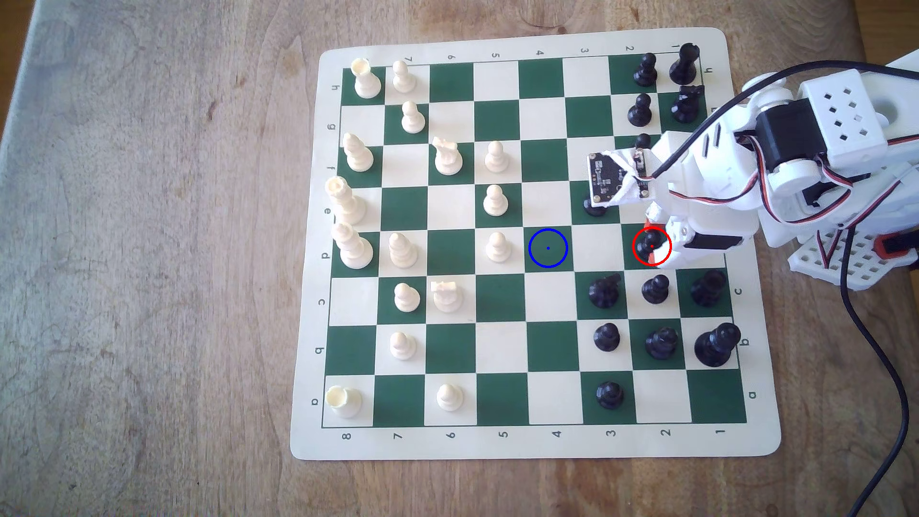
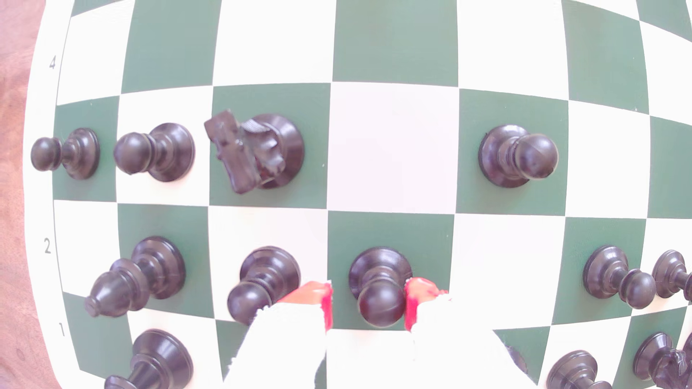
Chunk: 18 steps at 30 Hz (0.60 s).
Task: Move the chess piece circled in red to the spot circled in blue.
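The chess piece, a black pawn (image 1: 649,247) inside the red ring, stands upright on a dark green square near the exterior view's right edge of the board (image 1: 547,442). My gripper (image 1: 657,237) is down over it. In the wrist view the red-tipped fingers (image 2: 318,299) stand on either side of the pawn's (image 2: 380,295) ball head. One pad is right at the head and the other is a small gap away, so the gripper (image 2: 369,301) is open around it. The spot (image 1: 548,247), a green square with a blue ring, lies two squares toward the exterior view's left.
Black pieces crowd the pawn: another pawn (image 1: 655,289) and a knight (image 1: 604,291) one row nearer, and a pawn (image 1: 594,206) partly under the wrist camera board. A white pawn (image 1: 497,247) stands just beyond the spot. A black cable (image 1: 870,348) trails off the board's right.
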### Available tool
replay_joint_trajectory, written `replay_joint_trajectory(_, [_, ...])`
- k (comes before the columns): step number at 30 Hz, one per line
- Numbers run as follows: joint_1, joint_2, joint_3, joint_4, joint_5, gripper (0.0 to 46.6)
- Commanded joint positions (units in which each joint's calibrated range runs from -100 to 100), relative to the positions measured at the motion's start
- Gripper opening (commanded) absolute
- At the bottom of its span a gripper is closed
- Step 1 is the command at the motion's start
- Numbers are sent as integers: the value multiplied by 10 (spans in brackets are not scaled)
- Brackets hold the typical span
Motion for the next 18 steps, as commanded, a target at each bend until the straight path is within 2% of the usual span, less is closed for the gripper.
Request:
replay_joint_trajectory(1, [-2, 5, -4, -7, -2, 99])
replay_joint_trajectory(5, [-2, 4, 0, -9, -2, 87])
replay_joint_trajectory(8, [-6, 3, 4, -9, -2, 52])
replay_joint_trajectory(10, [-9, 3, 5, -7, -2, 3])
replay_joint_trajectory(18, [-9, 1, 3, -5, -1, 3])
